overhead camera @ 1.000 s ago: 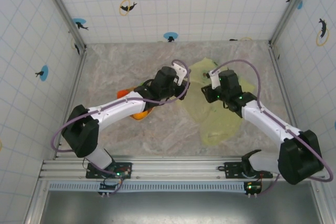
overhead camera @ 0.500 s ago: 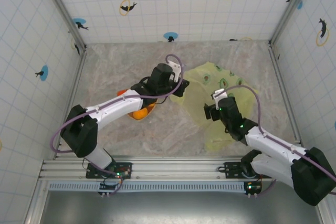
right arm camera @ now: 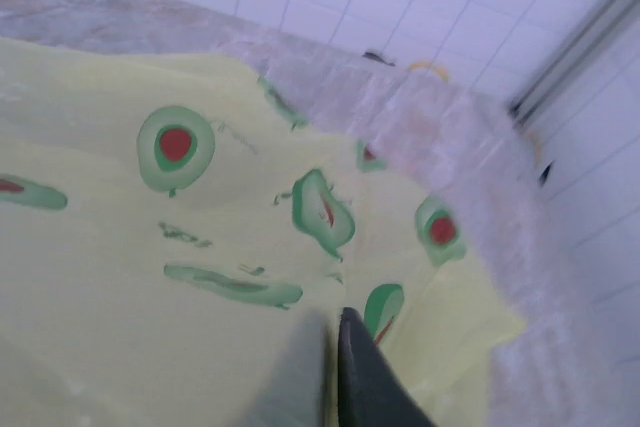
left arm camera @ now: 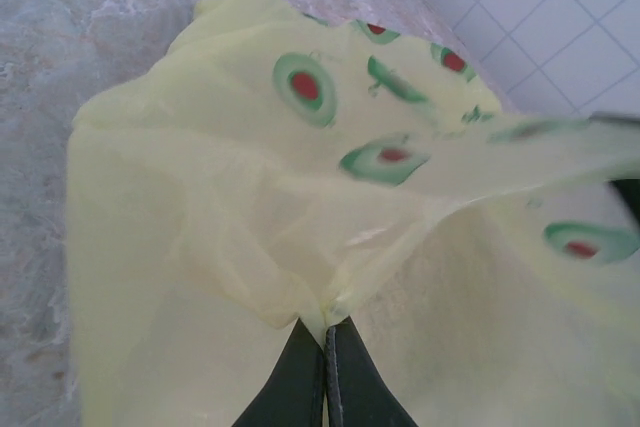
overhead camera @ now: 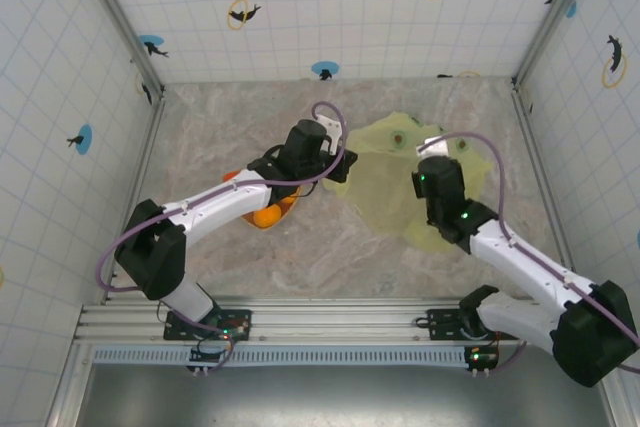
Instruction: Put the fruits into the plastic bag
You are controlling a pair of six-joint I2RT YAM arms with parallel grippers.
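Note:
The yellow-green plastic bag (overhead camera: 400,182) with avocado prints lies crumpled on the marble table, right of centre. My left gripper (overhead camera: 338,165) is shut on the bag's left edge, and the film bunches at its fingertips (left arm camera: 328,332). My right gripper (overhead camera: 430,159) is shut on the bag's film (right arm camera: 200,277) further right; one finger (right arm camera: 365,377) lies on top and the other shows dimly through the plastic. An orange fruit (overhead camera: 265,215) peeks out under my left forearm, and a red-orange piece (overhead camera: 232,177) shows beside it. The other fruits are hidden.
The tiled back wall (overhead camera: 330,7) and side walls close in the marble table (overhead camera: 220,117). My left forearm (overhead camera: 230,202) crosses the left middle of the table over the orange things. The metal rail (overhead camera: 330,322) runs along the near edge.
My right gripper swung toward the near edge, then back away toward the wall, dragging the bag's near part up with it. The left gripper has kept its hold and barely moved.

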